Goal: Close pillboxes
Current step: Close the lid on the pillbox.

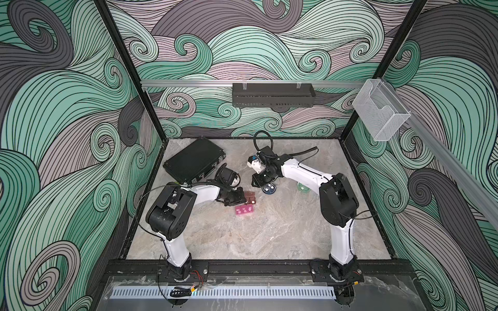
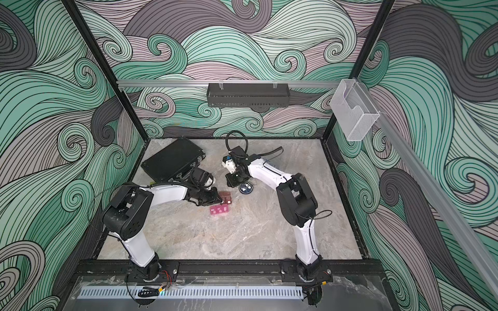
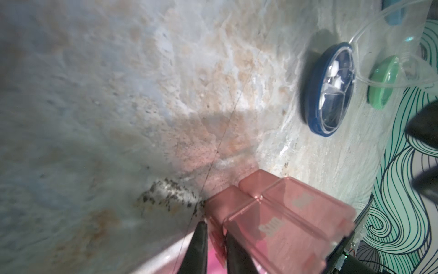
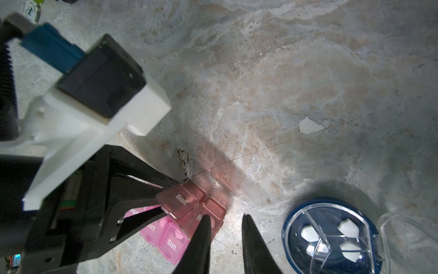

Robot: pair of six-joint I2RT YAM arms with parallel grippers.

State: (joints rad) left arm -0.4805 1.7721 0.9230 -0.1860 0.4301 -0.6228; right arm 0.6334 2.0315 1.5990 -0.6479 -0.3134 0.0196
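Observation:
My left gripper [image 1: 244, 200] [image 3: 215, 226] is part open at one end of the brown two-cell pillbox [image 1: 251, 198] [image 3: 284, 213] [image 4: 182, 201], with a thin edge of it between its fingers. Right beside the brown box lies the pink strip pillbox [image 1: 244, 210] [image 4: 169, 242]. My right gripper [image 1: 256, 184] [image 4: 225, 215] hangs open, one finger over the brown box's other cell, with bare table between its fingers. The dark-blue round pillbox [image 1: 269, 189] [image 3: 329, 92] [image 4: 331, 237] holds white pills, its clear lid ajar. Farther right lies the green round pillbox [image 1: 304, 187] [image 3: 381, 83].
A large black case [image 1: 192, 161] lies at the back left, close behind my left wrist. A light-blue thing [image 3: 393, 11] shows at the edge of the left wrist view. Patterned walls enclose the marble table [image 1: 256, 237]; a black rail [image 1: 256, 266] runs along its front.

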